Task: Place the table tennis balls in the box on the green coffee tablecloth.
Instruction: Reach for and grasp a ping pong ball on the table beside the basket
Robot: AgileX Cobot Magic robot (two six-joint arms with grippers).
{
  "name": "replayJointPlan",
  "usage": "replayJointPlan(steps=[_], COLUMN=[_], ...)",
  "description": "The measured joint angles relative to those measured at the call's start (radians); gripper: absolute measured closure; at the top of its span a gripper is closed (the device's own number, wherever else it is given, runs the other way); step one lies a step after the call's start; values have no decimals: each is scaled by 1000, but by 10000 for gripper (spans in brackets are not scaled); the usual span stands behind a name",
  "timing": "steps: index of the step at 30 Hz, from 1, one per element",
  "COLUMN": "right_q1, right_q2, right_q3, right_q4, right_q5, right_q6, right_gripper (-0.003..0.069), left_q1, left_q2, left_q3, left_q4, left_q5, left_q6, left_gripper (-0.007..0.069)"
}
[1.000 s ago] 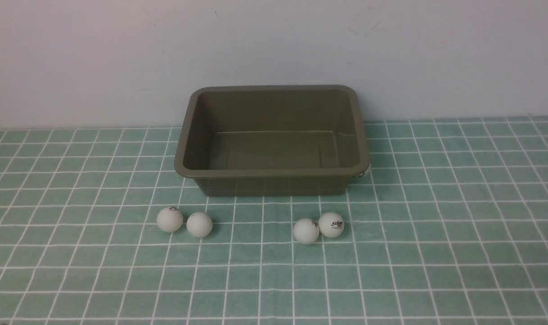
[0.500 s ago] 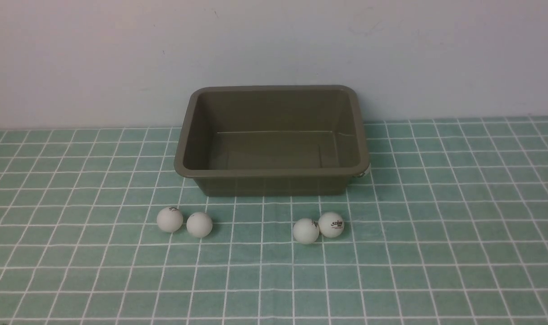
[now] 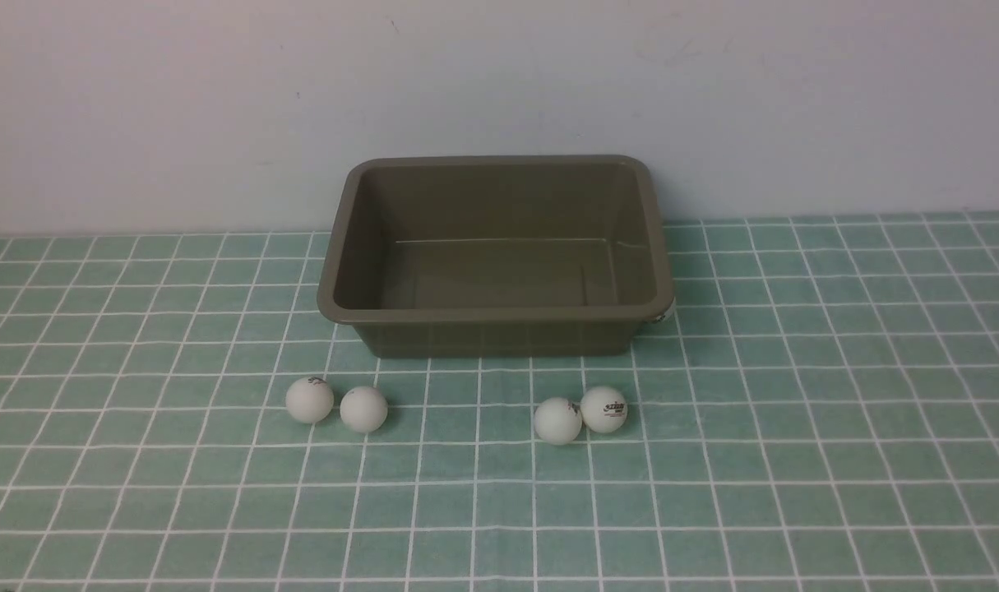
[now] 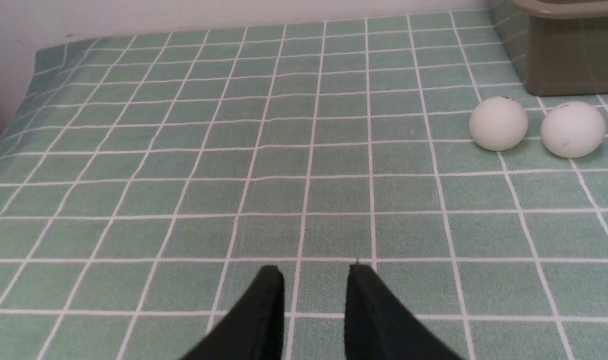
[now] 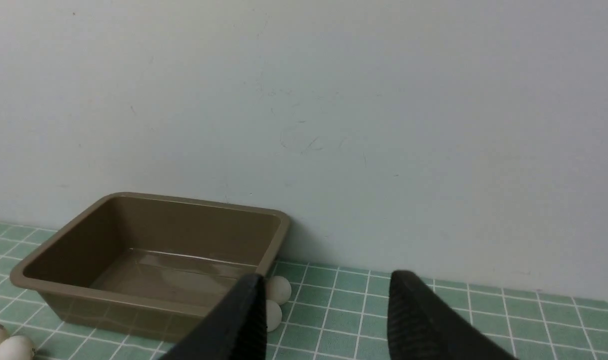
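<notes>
The olive-brown box point(image 3: 499, 316) stands empty at the back of the green checked tablecloth point(image 3: 795, 460). Four white table tennis balls lie in front of it: a left pair point(image 3: 309, 400), point(image 3: 363, 409) and a right pair point(image 3: 557, 421), point(image 3: 603, 409). In the right wrist view two more balls point(image 5: 279, 289), point(image 5: 272, 316) lie against the box's point(image 5: 148, 240) right side. No gripper shows in the front view. My left gripper point(image 4: 315, 272) is slightly open and empty, low over the cloth, well short of the left pair point(image 4: 498, 123), point(image 4: 572, 129). My right gripper point(image 5: 329, 277) is open and empty.
A plain pale wall point(image 3: 499, 82) rises right behind the box. The cloth's left edge point(image 4: 33, 65) shows in the left wrist view. A white sliver point(image 3: 662, 312) peeks from under the box's front right corner.
</notes>
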Motion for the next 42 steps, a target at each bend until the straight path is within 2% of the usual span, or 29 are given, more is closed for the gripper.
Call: replayJointPlan(steps=[19, 29, 42], right_q1=[0, 0, 0], right_q2=[0, 0, 0], right_q3=[0, 0, 0], right_q4=[-9, 57, 59], right_q5=[12, 12, 12], right_q6=[0, 0, 0], right_gripper=[344, 344, 344], left_q1=[0, 0, 0], left_q2=[0, 0, 0], left_q3=[0, 0, 5], left_q4=[0, 0, 1], left_q5=[0, 0, -30], left_q6=[0, 0, 4], left_gripper=[461, 461, 461])
